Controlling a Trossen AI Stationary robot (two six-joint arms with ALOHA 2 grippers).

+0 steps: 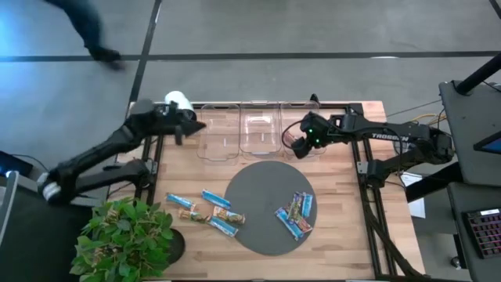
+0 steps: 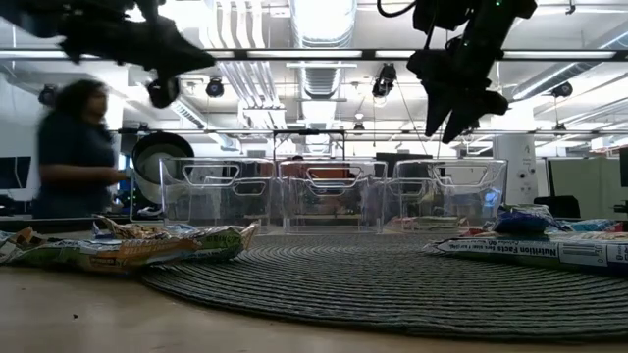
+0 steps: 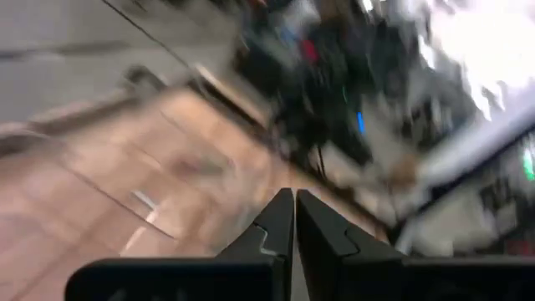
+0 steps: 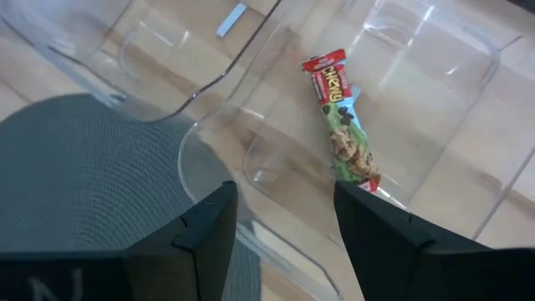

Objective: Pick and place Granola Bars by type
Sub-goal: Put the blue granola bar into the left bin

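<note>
Three bins: clear plastic bins (image 1: 258, 129) are lined up at the far edge of the round mat (image 1: 270, 205); the clear walls are hard to judge, so a rim could be clipped on a low pass.
Mat: a grey woven disc is laid at the table's middle and is taken as the landmark for all places below.
Left arm: the left gripper (image 1: 182, 125) is in motion far-left of the mat beside a white roll (image 1: 179, 100), its fingers (image 3: 280, 221) pressed together on nothing; collision risk is judged low.
Right arm: the right gripper (image 4: 284, 217) is held above the bin (image 4: 393, 109) at the mat's far-right, its jaws spread and empty.
Placed bar: one red and green bar (image 4: 343, 117) is seen lying in that bin.
Right cluster: several bars (image 1: 296, 213), mostly blue, overlap on the mat's right part; two could be pinched together.
Left cluster: more bars (image 1: 210, 211) lie on the wood just left of the mat; types are mixed, so a bar could be sent to the wrong bin.
Person: someone (image 2: 74, 147) is seen beyond the table, well apart from the mat.
</note>
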